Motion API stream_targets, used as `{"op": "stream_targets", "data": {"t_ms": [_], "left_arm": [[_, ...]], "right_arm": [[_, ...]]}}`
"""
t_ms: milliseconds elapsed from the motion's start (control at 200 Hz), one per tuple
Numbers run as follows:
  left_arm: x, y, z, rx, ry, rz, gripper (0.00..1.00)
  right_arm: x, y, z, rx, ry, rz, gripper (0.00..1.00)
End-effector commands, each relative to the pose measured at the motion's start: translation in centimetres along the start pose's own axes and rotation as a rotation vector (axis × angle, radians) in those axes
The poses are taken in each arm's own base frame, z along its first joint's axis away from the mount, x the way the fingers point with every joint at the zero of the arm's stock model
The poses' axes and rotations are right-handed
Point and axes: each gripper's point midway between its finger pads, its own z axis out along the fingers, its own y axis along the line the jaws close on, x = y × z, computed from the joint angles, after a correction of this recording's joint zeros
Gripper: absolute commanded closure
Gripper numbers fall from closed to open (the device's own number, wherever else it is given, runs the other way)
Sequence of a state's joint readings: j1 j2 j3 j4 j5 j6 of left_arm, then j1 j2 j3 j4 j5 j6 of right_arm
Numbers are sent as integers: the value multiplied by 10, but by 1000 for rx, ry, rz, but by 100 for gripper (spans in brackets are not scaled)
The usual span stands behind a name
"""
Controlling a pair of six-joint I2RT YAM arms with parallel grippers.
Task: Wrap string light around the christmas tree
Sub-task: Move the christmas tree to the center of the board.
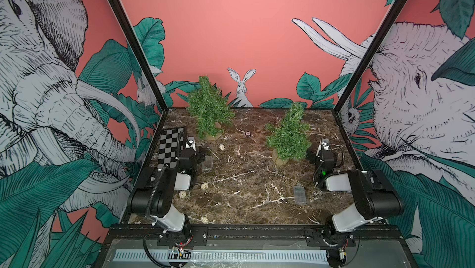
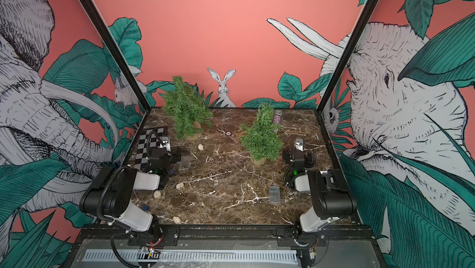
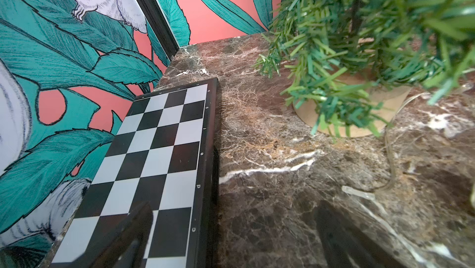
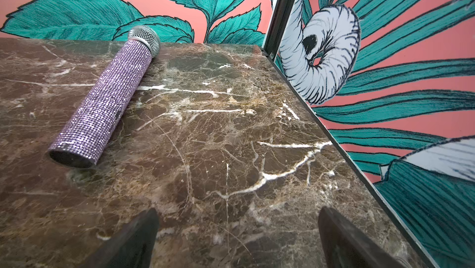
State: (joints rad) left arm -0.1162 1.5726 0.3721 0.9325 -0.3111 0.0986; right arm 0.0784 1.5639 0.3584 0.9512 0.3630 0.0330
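Jaws wide apart, empty — left tool (image 3: 231, 228) by chessboard (image 3: 154, 151), tree (image 3: 359, 35); right tool (image 4: 237, 217) facing microphone (image 4: 108, 99).

One stereo head high, two wrist cameras low.
Both top views look down and forward over the whole brown marble-patterned desk (image 1: 244, 189). The left wrist camera, close to the surface, faces the black-and-white chequered board (image 3: 154, 151) and a green artificial tree (image 3: 359, 22), both shared with the top views; the right wrist camera faces the far right corner and a lilac rhinestone-covered microphone (image 4: 102, 104).

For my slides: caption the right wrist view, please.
Open right gripper above the marble table, a purple rhinestone microphone lying on it.
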Motion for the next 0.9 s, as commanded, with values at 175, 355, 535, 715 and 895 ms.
{"op": "stream_targets", "data": {"t_ms": [175, 355, 535, 715, 895], "left_arm": [[-10, 2, 0, 1, -27, -7, 0], [-11, 2, 0, 0, -28, -8, 0], [-11, 2, 0, 1, -28, -8, 0], [-10, 4, 2, 18, -20, -24, 0], [-21, 0, -7, 20, -47, 10, 0]], "right_arm": [[-10, -2, 0, 10, -31, 8, 1], [-10, -2, 0, 10, -31, 9, 1], [-10, -2, -1, 9, -32, 8, 1], [-10, -2, -1, 8, -31, 13, 1], [-21, -14, -25, 28, -132, 50, 1]]}}
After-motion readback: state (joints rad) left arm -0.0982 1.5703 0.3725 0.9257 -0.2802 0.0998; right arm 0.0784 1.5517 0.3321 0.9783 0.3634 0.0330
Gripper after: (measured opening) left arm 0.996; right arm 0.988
